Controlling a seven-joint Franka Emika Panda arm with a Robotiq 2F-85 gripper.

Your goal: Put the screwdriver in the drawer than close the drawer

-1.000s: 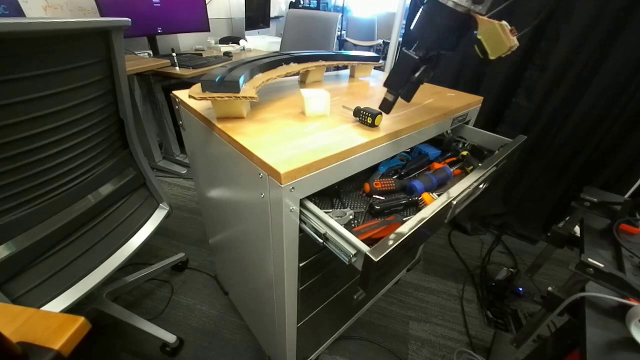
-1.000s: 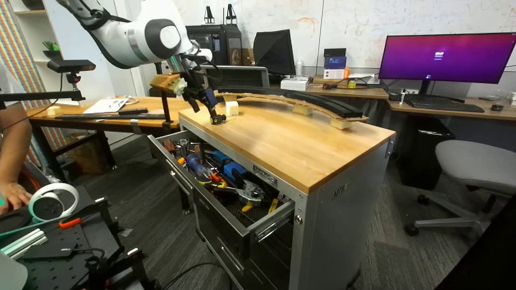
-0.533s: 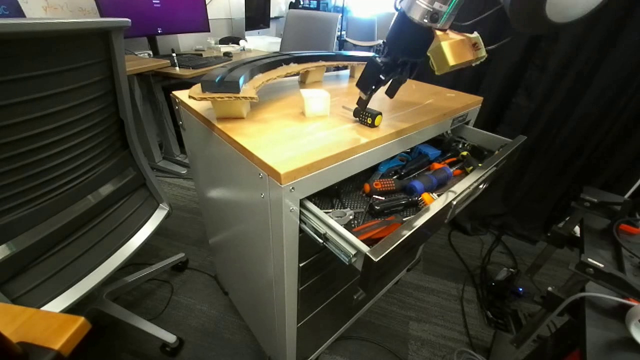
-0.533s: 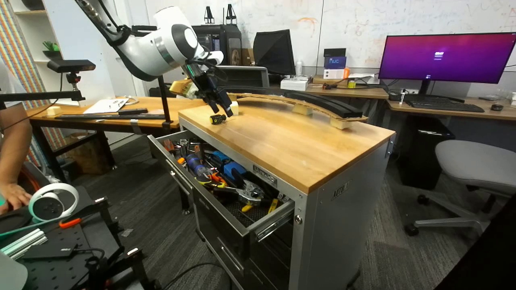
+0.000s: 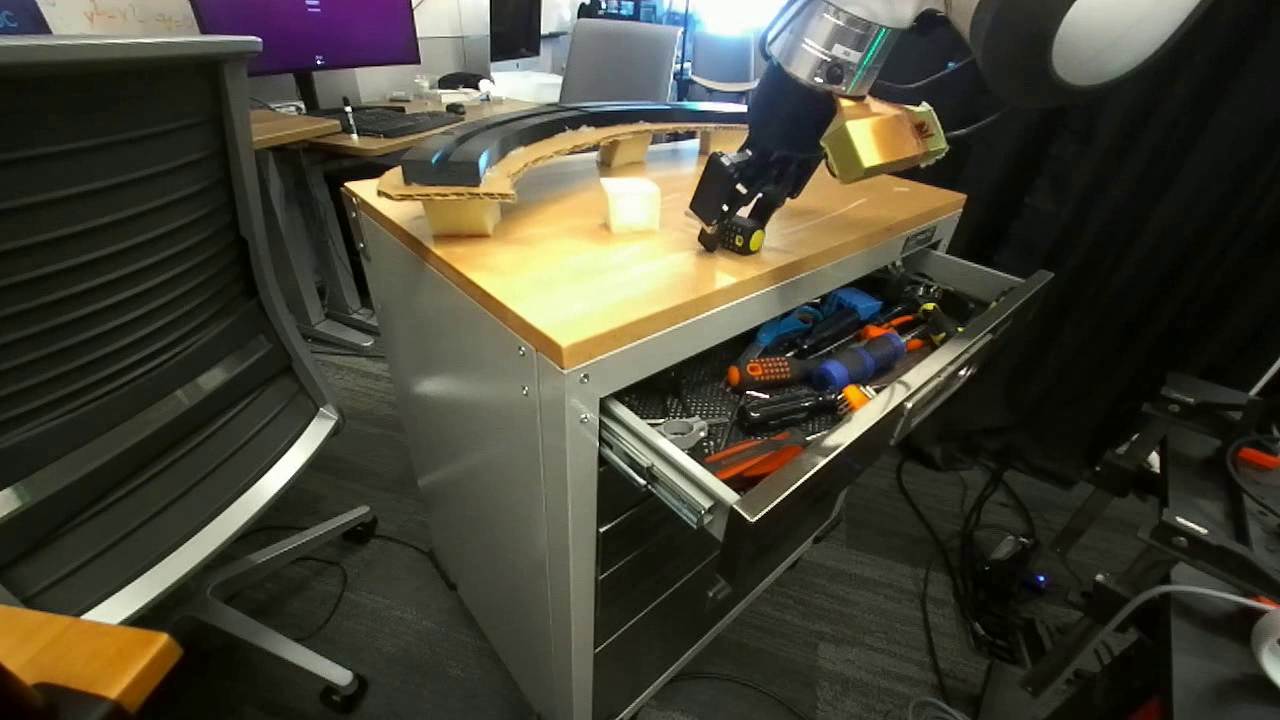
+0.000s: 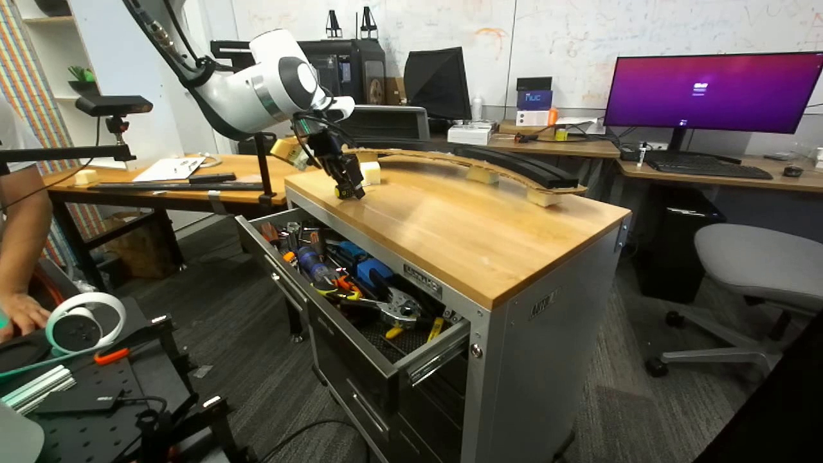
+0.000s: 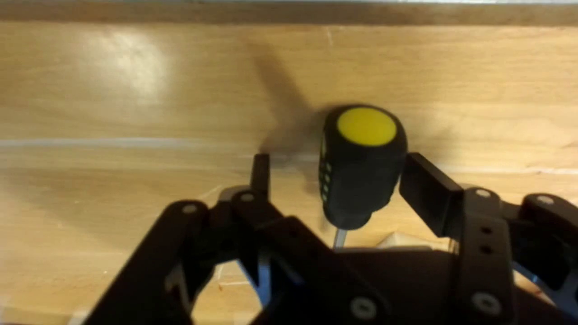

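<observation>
The short black screwdriver [image 5: 742,236] with a yellow end cap lies on the wooden cabinet top near its front edge. It also shows in an exterior view [image 6: 339,192] and, close up, in the wrist view [image 7: 361,176]. My gripper [image 7: 337,174] is open, with a finger on each side of the handle. The right finger in the wrist view appears to touch the handle; a gap shows on the left side. The shaft is partly hidden behind the gripper. The drawer [image 5: 880,416] is pulled out and holds several tools; it also shows in an exterior view [image 6: 315,296].
A pale foam block [image 5: 631,206] stands near the screwdriver's tip. A curved black track [image 5: 560,135] on cardboard and foam blocks spans the back of the wooden top [image 5: 560,290]. An office chair [image 5: 140,300] stands beside the cabinet.
My gripper has moved across and then down, from beside and above the screwdriver to around its handle. The screwdriver and drawer have not visibly moved.
</observation>
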